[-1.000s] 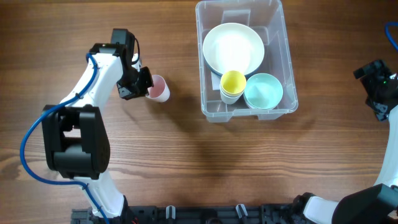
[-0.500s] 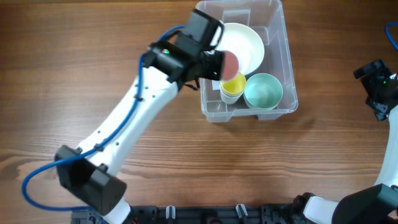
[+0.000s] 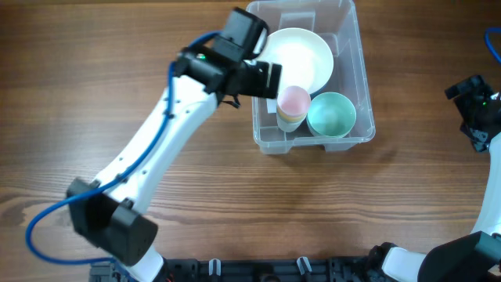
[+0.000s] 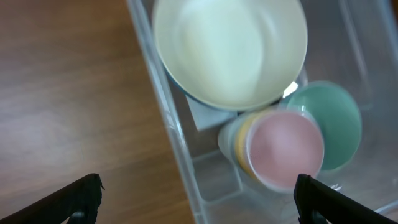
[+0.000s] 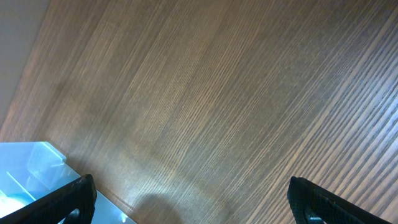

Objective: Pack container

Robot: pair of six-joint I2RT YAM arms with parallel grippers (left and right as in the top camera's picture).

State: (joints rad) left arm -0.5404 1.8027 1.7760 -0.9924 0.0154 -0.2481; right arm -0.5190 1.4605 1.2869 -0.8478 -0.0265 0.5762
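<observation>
The clear container [image 3: 359, 55] stands at the back of the table, right of centre. Inside it lie a large white bowl [image 3: 297, 59], a mint-green bowl [image 3: 331, 114] and a pink cup [image 3: 294, 99] nested on a yellow cup. My left gripper [image 3: 270, 78] hovers over the container's left wall, open and empty. In the left wrist view the pink cup [image 4: 286, 146] sits free in the yellow cup [image 4: 242, 140], beside the container wall [image 4: 165, 106], with my left gripper [image 4: 198, 190] spread wide. My right gripper [image 3: 472, 113] is at the far right edge, open.
The right wrist view has bare wooden table under my right gripper [image 5: 189, 186] and a corner of the container [image 5: 25, 168] at the lower left. The left arm stretches diagonally across the table's left half.
The left arm carried the pink cup from the table's left side to the container, then opened and left it on the yellow cup. The right arm has not moved.
</observation>
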